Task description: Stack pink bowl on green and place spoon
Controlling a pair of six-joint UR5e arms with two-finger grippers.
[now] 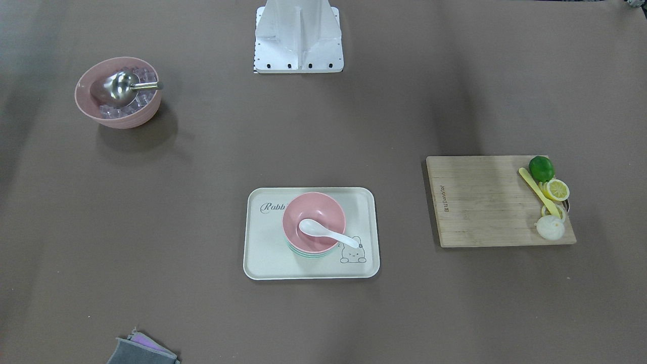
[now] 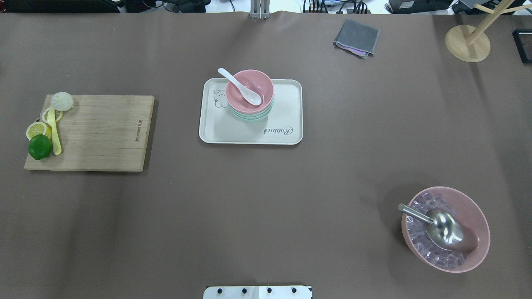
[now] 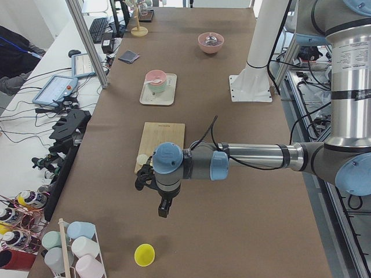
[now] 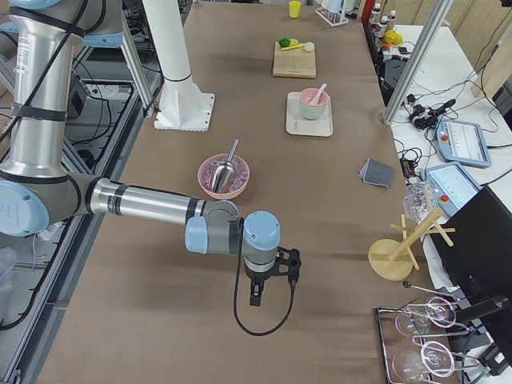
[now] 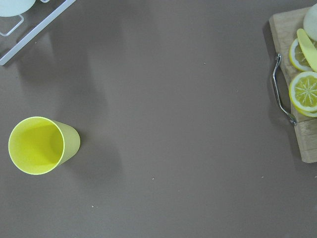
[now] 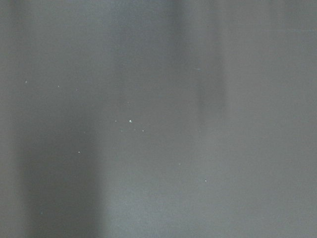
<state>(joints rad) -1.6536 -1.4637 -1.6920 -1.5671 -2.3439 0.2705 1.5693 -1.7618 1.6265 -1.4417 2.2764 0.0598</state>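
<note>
Only side views show left gripper (image 3: pixel 164 212) and right gripper (image 4: pixel 255 299); their spread cannot be told. Pink bowl (image 2: pixel 260 84) holding spoon (image 2: pixel 241 87) lies well apart from both, across the brown table (image 2: pixel 266 199).

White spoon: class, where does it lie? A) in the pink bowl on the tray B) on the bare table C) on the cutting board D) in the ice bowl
A: the white spoon has its scoop in the pink bowl, stacked over the green bowl on the tray.
</note>
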